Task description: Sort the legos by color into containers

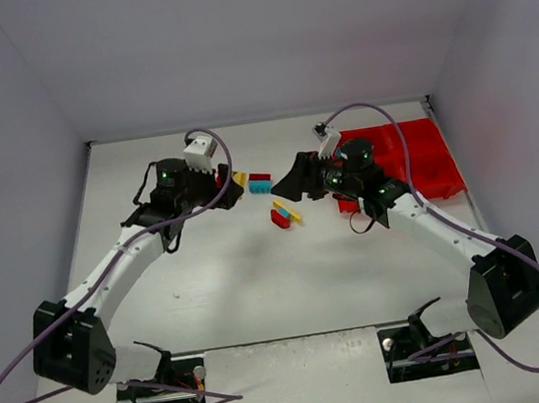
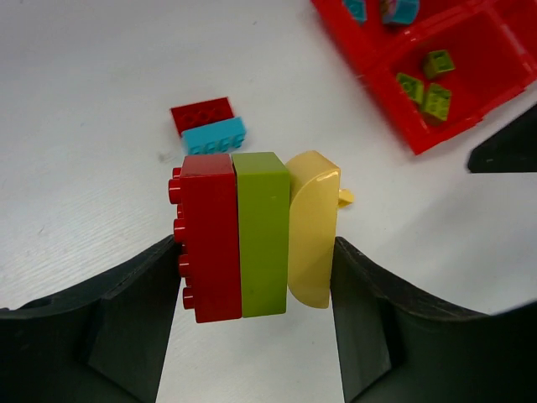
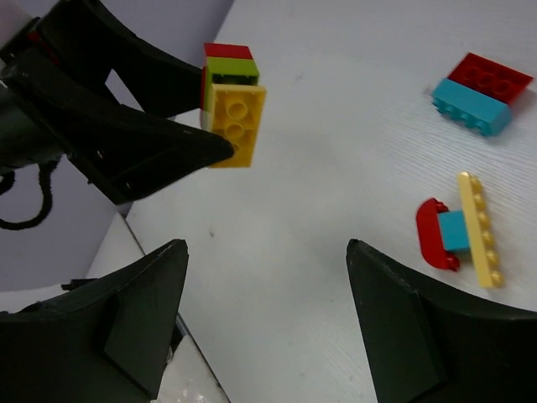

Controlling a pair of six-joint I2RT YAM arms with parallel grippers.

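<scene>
plain white table (image 1: 260, 282) here. a red tray (image 1: 430, 152) sits on it at the upper right of the top view. near the middle there's a red-and-cyan brick pair (image 1: 260, 182), with a little red, cyan and yellow clump (image 1: 284, 213) just below it.

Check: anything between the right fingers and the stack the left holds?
Nothing visible. Only open space separates the right fingers from the red-green-yellow stack clamped in the left fingers; loose bricks lie off to one side.

The brick stack (image 2: 252, 243) is red, lime green and yellow; the tray (image 2: 487, 59) is bright red.
</scene>
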